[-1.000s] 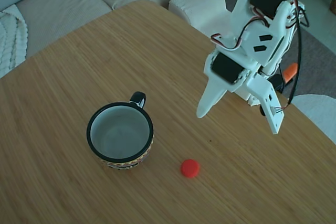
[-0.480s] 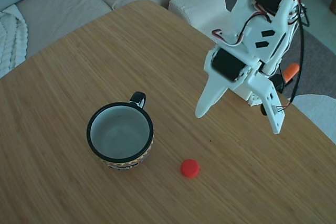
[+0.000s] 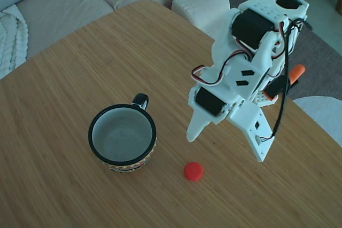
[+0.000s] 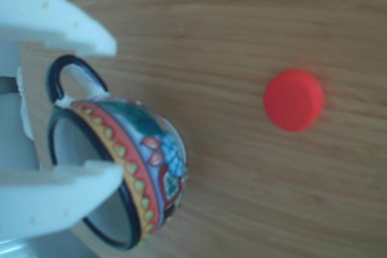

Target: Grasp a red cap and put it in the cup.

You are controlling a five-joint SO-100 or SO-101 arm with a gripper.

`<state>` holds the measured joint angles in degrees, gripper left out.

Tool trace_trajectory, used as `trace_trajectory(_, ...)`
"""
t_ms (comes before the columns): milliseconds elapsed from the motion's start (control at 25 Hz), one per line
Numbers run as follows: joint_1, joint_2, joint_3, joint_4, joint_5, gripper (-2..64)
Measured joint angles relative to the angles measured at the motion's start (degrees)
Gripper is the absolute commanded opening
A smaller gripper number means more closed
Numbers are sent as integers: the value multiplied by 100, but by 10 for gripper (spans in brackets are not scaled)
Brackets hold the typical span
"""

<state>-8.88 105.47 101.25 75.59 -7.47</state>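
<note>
The claw [image 3: 227,145] is hanging above the table [image 3: 64,78] with its two white fingers about half open, and it is holding nothing. The red cap [image 3: 193,171] is lying flat on the wood, below the claw and a little to the left in the fixed view, well clear of both fingertips. The cup [image 3: 122,138] is standing upright to the left of the cap, near but not touching it, and its inside is looking empty. The other view is showing the cap [image 4: 293,99] out in front of the fingers [image 4: 57,200], with the cup [image 4: 145,161] partly behind them. The step in hand seems to be the approach to the cap. To do it well, the arm should probably be bringing the fingers down one on each side of the cap, low enough to catch its thin edge, because the cap is flat and could be sliding away if only one finger is pushing it.
</note>
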Motion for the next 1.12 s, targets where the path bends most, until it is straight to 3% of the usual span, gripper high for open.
trace_trajectory(280, -70, -589, -229, 0, 0, 192)
trace_trajectory(680, -923, -1213, -264, -167, -123, 196)
trace_trajectory(880, -896, -1424, -281, -264, -123, 349)
trace_trajectory(1120, -914, -1441, -299, -571, -132, 378)
